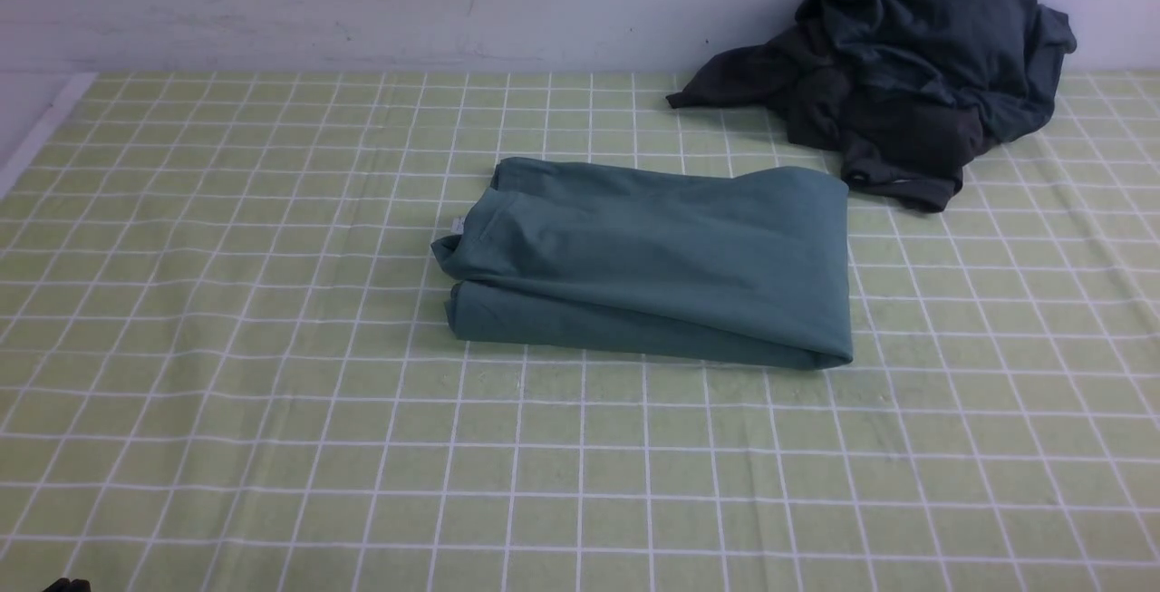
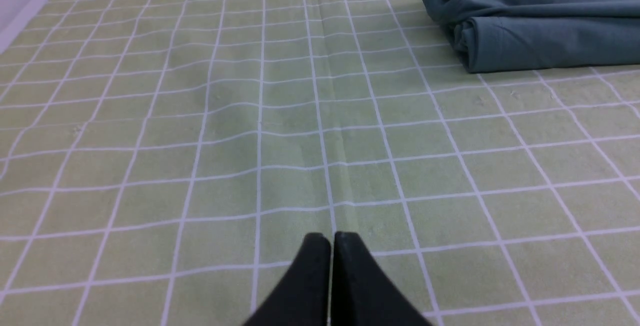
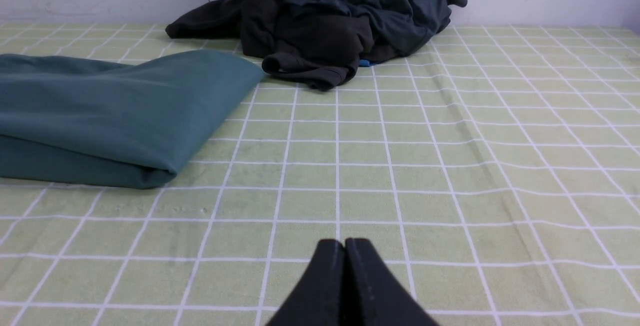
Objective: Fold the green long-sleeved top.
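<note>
The green long-sleeved top (image 1: 652,261) lies folded into a flat rectangular bundle at the middle of the table, its ribbed neck and small white label at its left end. The left wrist view shows that neck end (image 2: 530,21), and the right wrist view shows the smooth folded end (image 3: 110,111). My left gripper (image 2: 332,238) is shut with nothing in it, hovering over bare cloth well short of the top. My right gripper (image 3: 344,244) is also shut and empty, apart from the top. Only a dark scrap of the left arm shows at the front view's lower left corner.
A dark charcoal-grey heap of garments (image 1: 906,66) sits at the back right against the white wall, close behind the top's right end. The table is covered with a light green checked cloth (image 1: 272,393). Its left edge (image 1: 41,134) runs along a white strip.
</note>
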